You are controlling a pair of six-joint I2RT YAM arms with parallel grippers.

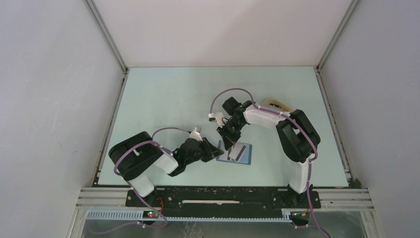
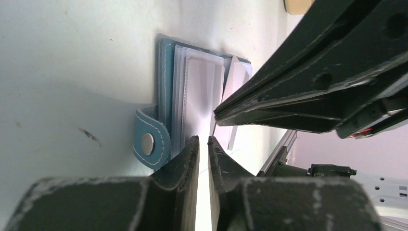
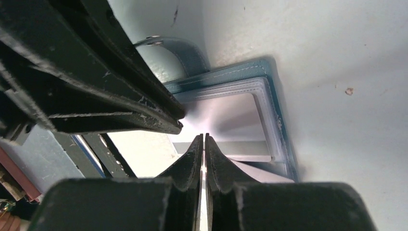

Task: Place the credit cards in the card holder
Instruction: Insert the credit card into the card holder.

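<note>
The blue card holder (image 1: pixel 245 159) lies open on the table; its pale slots face up in the left wrist view (image 2: pixel 166 86) and the right wrist view (image 3: pixel 279 106). A card with a dark stripe (image 1: pixel 239 151) rests tilted over the slots. My right gripper (image 1: pixel 231 144) hangs over the holder, its jaws (image 3: pixel 202 136) shut on a thin pale card edge. My left gripper (image 1: pixel 218 151) is at the holder's left edge, beside the snap tab (image 2: pixel 148 143). Its jaws (image 2: pixel 203 139) are closing on a white inner sleeve. Other cards are hidden.
A beige oval tray (image 1: pixel 277 104) stands behind the right arm; it also shows in the left wrist view (image 2: pixel 296 6). Both grippers crowd close together over the holder. White walls enclose the table on three sides.
</note>
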